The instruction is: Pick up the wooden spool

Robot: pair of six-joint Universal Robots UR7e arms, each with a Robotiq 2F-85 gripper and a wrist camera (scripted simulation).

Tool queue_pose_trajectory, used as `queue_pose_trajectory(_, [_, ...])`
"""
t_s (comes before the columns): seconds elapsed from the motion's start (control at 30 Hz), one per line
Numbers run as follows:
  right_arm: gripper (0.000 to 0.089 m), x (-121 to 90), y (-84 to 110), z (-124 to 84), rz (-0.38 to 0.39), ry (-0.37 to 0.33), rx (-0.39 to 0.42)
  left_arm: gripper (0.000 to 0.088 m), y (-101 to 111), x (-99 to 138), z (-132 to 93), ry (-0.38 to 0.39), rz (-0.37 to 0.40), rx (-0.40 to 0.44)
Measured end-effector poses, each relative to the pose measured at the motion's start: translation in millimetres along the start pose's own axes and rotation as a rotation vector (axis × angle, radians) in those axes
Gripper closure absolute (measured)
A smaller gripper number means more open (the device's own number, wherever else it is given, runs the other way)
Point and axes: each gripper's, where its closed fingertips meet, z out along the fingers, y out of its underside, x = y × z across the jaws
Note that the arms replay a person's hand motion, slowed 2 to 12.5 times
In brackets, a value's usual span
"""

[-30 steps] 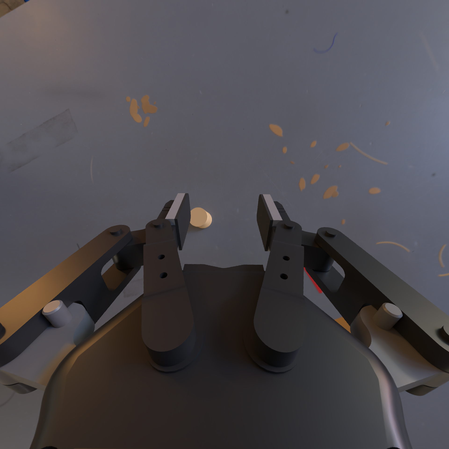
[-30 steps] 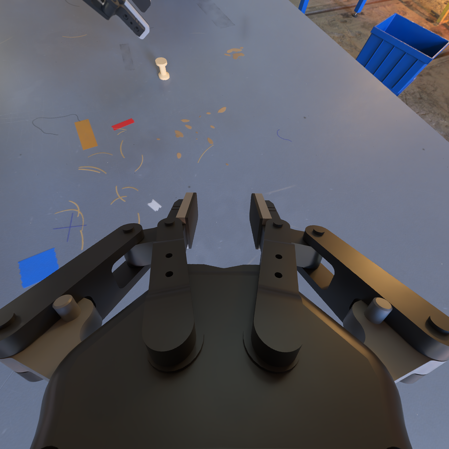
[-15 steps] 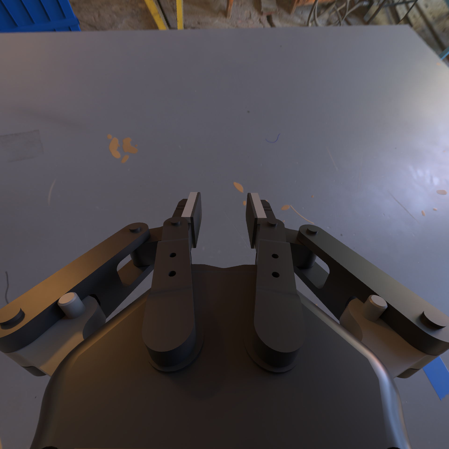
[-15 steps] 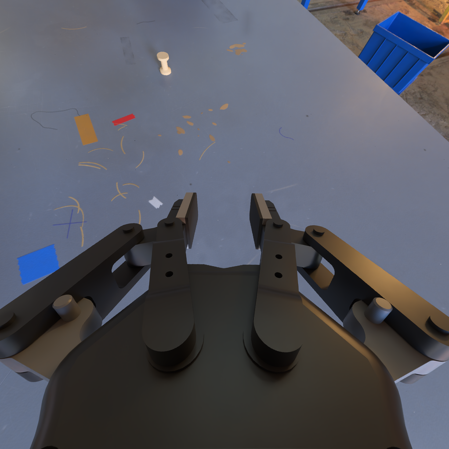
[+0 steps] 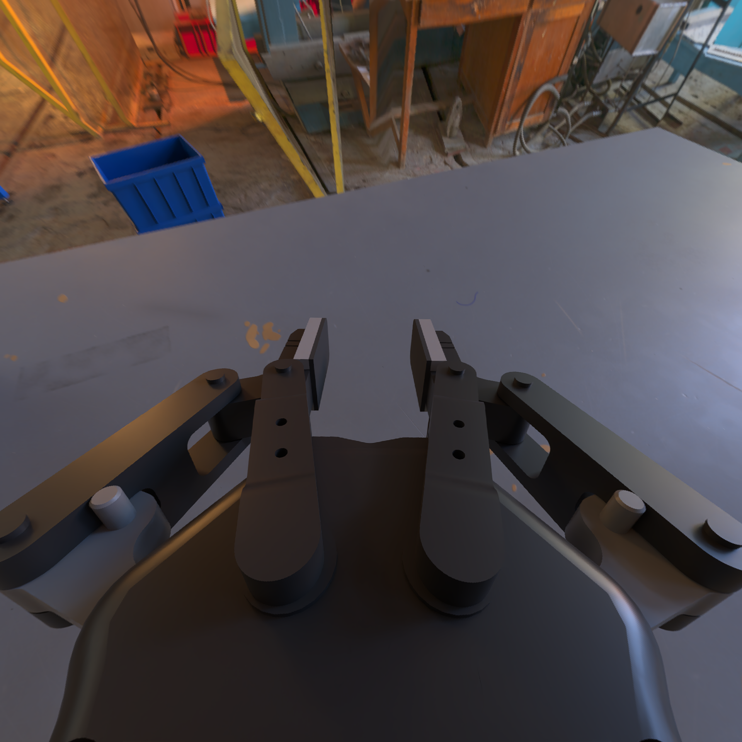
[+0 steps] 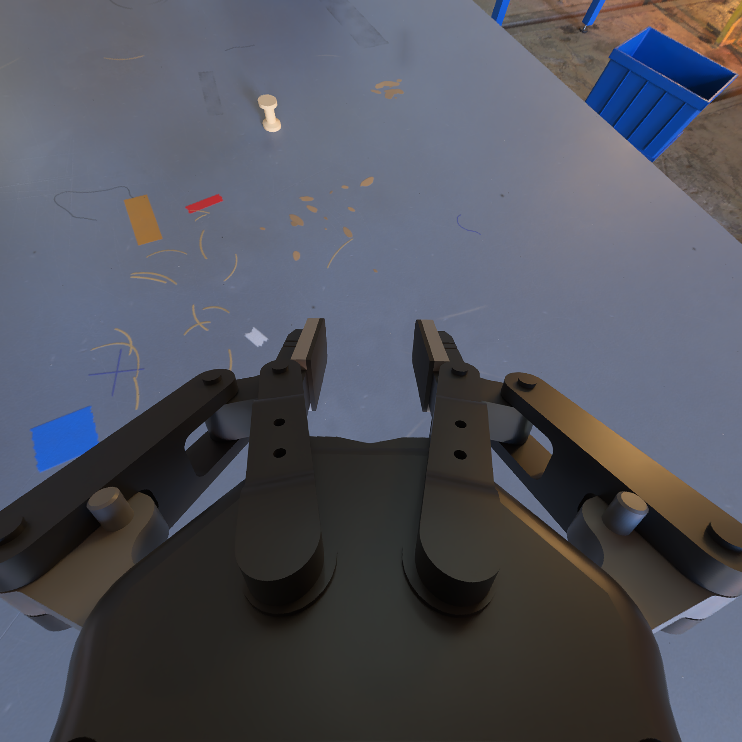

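Note:
The pale wooden spool (image 6: 269,113) stands upright on the grey table (image 6: 522,281), far ahead and a little left in the right wrist view. My right gripper (image 6: 369,357) is open and empty, well short of the spool, above the table. My left gripper (image 5: 369,357) is open and empty, raised over the table (image 5: 522,281) and looking toward its far edge. The spool does not show in the left wrist view, and the left gripper does not show in the right wrist view.
A blue bin (image 6: 658,92) stands on the floor beyond the table's right edge; it also shows in the left wrist view (image 5: 156,184). Tape patches in orange (image 6: 142,219), red (image 6: 203,203) and blue (image 6: 64,435) and tan flecks mark the tabletop. Workshop benches (image 5: 482,60) stand beyond.
My left gripper has lifted and tilted up away from the spool, empty; the spool has left its view and the workshop now shows. It has left the right wrist view. The right gripper barely moved.

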Motion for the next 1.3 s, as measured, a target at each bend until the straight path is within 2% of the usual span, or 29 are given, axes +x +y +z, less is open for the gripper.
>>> queue_pose_trajectory(0.1, [0.0502, 0.5, -0.6, -0.7, 0.004, -0.002, 0.005, 0.0462, -9.2, -2.9, -5.4, -0.035, 0.018, 0.069])
queue_pose_trajectory(0.33, [0.0502, 2.0, -1.1, -1.9, 0.01, -0.001, 0.012, 0.027, -33.1, -6.8, -22.3, -0.092, 0.03, 0.257])
queue_pose_trajectory(0.47, [0.0502, 2.8, -0.8, -2.1, 0.012, 0.0, 0.012, 0.0257, -47.5, -10.1, -35.4, -0.113, 0.035, 0.38])
queue_pose_trajectory(0.67, [0.0502, 2.9, -0.6, -1.7, 0.015, -0.003, 0.013, 0.0243, -70.1, 0.4, -55.4, -0.076, 0.076, 0.532])
queue_pose_trajectory(0.77, [0.0502, 2.7, -0.4, -1.4, 0.015, -0.004, 0.012, 0.0233, -71.3, -0.4, -57.5, -0.082, 0.086, 0.524])
queue_pose_trajectory(0.93, [0.0502, 2.4, 0.4, -0.8, 0.012, -0.003, 0.007, 0.0212, -64.0, -8.5, -54.2, -0.108, 0.077, 0.447])
queue_pose_trajectory(1.13, [0.0502, 2.0, 1.2, -0.1, 0.007, -0.002, 0.001, 0.021, -63.7, -8.4, -54.0, -0.067, 0.048, 0.411])
queue_pose_trajectory(1.3, [0.0502, 1.6, 1.2, 0.3, 0.007, -0.003, 0.0, 0.0355, -66.1, -2.9, -54.5, -0.018, 0.05, 0.399])
